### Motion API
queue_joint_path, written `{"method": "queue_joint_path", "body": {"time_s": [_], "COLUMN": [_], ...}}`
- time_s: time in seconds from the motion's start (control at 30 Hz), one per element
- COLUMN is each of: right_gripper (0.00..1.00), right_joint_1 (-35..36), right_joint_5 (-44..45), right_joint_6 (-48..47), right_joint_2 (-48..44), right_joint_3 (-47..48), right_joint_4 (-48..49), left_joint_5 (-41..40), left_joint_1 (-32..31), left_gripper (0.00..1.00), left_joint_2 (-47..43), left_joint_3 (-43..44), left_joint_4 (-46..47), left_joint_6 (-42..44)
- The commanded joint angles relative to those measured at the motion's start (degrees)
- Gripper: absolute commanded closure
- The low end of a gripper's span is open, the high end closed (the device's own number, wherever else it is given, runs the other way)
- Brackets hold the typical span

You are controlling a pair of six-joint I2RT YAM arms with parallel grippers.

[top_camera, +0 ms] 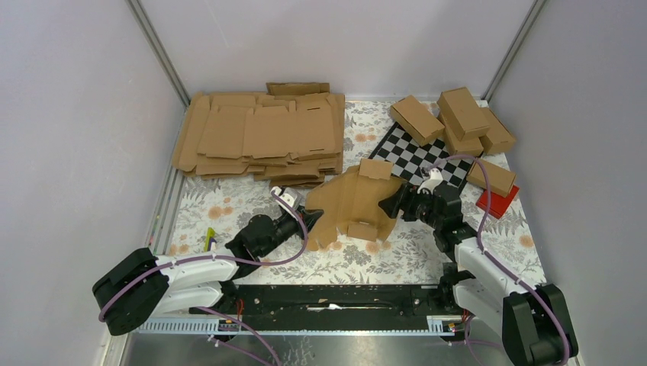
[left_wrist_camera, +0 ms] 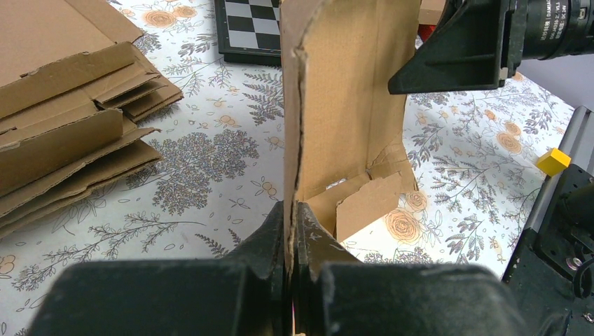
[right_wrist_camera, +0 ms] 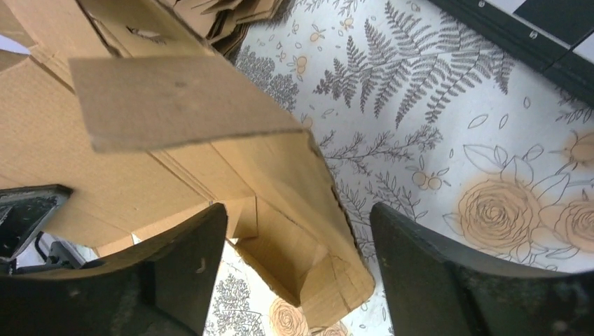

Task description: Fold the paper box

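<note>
- Top view: the box [top_camera: 352,206] stands half-formed at the middle of the table [top_camera: 229,204], propped between my two arms. The left claw [top_camera: 304,219] has its left edge, and the right claw [top_camera: 395,200] sits at its right side.
- Left wrist view: the left claw is pressed together on a thin panel edge. The card rises upright out of it, with a small flap turned in near the bottom (it looks loose to me).
- Right wrist view: the right claw is spread, with a side panel and an overhanging flap between its fingers [right_wrist_camera: 434,266]. As far as I can tell, neither finger touches the card.
- The step, as I read it, is raising that right-hand wall. I would keep the left pinch firm as the anchor and close the right claw on the panel near its crease, not on the loose flap. Then I would turn slowly, so the card bends at the score instead of buckling.
- Around it, from the top view: a stack of flat sheets [top_camera: 259,137] lies at the back left. Folded boxes [top_camera: 461,114] sit at the back right, beside a chessboard [top_camera: 412,149] and a red box [top_camera: 500,203].
- A floral cloth covers the table, and plain grey walls close it in.
</note>
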Motion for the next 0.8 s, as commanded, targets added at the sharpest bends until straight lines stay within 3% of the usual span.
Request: {"method": "queue_joint_path", "body": {"time_s": [0.0,0.2,0.47,0.67,0.77], "right_gripper": [0.24,0.28,0.3,0.22,0.13], "right_joint_1": [1.5,14.9,21.6,24.1,26.4], "right_joint_5": [-2.1,8.4,15.1,18.3,19.9], "right_joint_6": [2.2,1.9,2.0,1.4,0.1], "right_joint_2": [-2.9,1.7,8.9,11.2,11.9], "right_joint_3": [-1.9,-1.5,2.1,5.0,5.7], "right_joint_4": [-3.4,-3.0,-1.8,-2.0,-3.0], "left_joint_5": [0.7,1.8,2.5,2.7,2.7], "left_joint_1": [-0.3,-0.2,-0.2,-0.2,-0.2], "left_gripper": [1.0,1.0,1.0,1.0,1.0], "left_joint_2": [-0.7,0.1,-0.3,0.9,1.3], "left_joint_3": [0.7,0.9,-0.1,-0.2,-0.3], "left_joint_4": [2.7,3.5,5.1,7.0,7.5], "left_joint_6": [0.8,0.3,-0.6,-2.2,-2.9]}}
